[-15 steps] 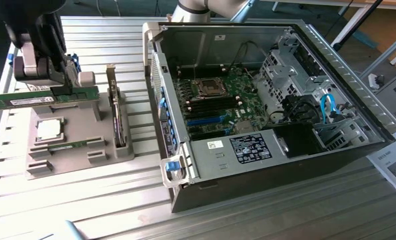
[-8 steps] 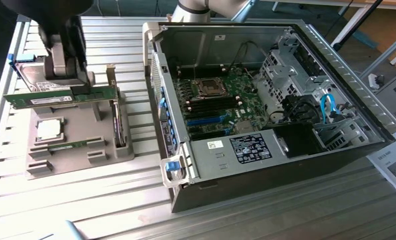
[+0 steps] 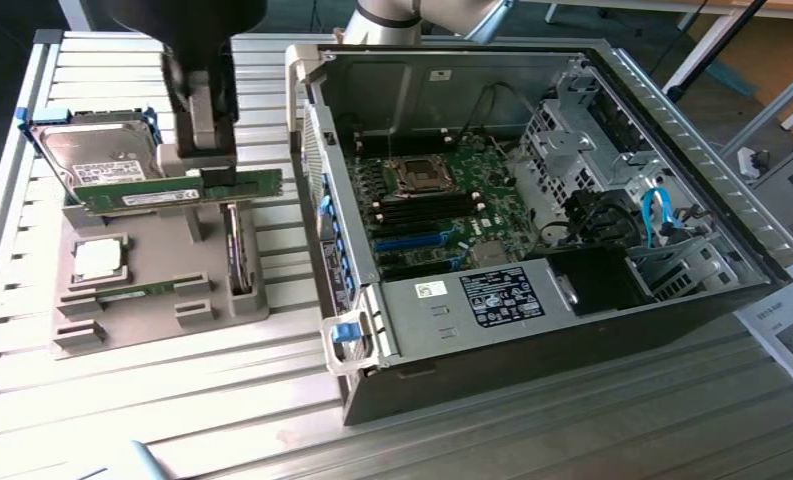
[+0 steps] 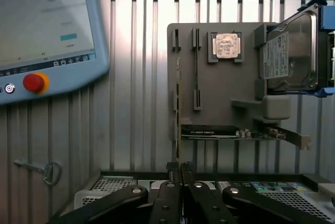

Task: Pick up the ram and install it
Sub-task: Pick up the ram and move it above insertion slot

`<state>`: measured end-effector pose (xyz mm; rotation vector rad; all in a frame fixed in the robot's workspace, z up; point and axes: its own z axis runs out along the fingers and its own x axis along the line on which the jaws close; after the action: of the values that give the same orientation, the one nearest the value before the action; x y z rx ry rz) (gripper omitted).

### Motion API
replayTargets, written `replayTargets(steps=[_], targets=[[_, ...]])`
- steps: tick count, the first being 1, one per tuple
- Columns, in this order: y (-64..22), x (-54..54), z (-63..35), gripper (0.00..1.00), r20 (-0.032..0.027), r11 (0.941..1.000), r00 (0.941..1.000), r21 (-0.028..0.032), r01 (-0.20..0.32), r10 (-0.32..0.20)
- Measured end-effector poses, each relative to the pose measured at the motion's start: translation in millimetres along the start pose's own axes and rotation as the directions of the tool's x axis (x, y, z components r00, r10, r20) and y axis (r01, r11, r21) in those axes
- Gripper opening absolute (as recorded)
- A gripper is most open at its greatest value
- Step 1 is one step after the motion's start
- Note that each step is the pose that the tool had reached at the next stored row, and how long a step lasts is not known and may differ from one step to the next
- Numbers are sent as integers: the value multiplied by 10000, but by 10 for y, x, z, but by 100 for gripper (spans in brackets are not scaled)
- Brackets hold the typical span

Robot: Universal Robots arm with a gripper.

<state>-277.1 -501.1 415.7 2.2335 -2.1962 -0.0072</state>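
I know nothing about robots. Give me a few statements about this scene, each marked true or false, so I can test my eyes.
1. The gripper is shut on the ram, a thin green stick. True.
2. The ram is plugged into the motherboard. False: it is in the gripper, above the gray holder, outside the computer case.
3. The computer case is open, with its motherboard showing. True.
4. The silver processor chip sits inside the case. False: it lies on the gray holder.
5. The hard drive is also on the gray holder. True.
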Motion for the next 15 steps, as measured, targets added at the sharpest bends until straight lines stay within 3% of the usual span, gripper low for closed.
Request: replayTargets(steps=[4, 7, 15], targets=[[-192, 18, -2, 12, 1, 10000, 10000, -13, 0, 0], [-418, 43, -4, 12, 1, 10000, 10000, -26, 0, 0], [-715, 81, -7, 12, 1, 10000, 10000, -37, 0, 0]])
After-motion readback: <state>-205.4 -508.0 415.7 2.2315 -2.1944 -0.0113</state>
